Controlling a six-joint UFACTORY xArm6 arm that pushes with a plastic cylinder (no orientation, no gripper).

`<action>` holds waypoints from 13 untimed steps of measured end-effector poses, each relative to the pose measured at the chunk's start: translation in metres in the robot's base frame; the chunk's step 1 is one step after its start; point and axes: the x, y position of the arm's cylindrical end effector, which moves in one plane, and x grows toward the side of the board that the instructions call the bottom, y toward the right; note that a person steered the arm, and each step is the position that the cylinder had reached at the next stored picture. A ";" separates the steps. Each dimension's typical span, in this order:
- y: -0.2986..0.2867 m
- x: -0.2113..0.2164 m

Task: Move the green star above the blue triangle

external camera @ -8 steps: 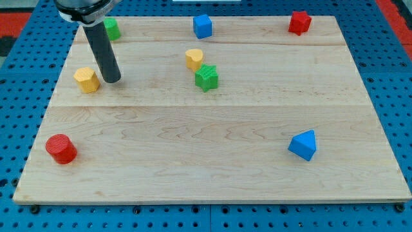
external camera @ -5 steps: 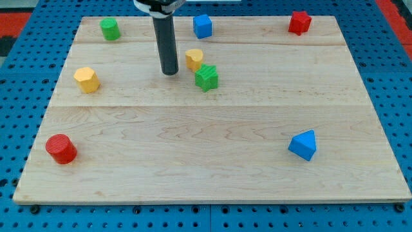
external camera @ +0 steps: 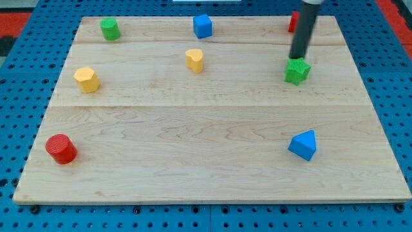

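Wooden board [external camera: 212, 161] on blue pegboard carries everything. Blue triangle block [external camera: 303, 144] sits lower right; green star block [external camera: 297, 71] sits directly toward the view's top from it, well apart. Placement looks essentially done. My tip [external camera: 298, 58], a bare rod with no pincer, touches the star's top edge.

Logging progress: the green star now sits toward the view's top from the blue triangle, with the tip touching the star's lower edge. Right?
Not quite. In the camera view my tip meets the green star at its upper edge, not its lower one. The star does sit toward the view's top from the blue triangle.
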 end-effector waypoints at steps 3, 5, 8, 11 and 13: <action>-0.019 -0.017; -0.040 -0.011; -0.106 -0.004; -0.107 0.019; -0.126 -0.003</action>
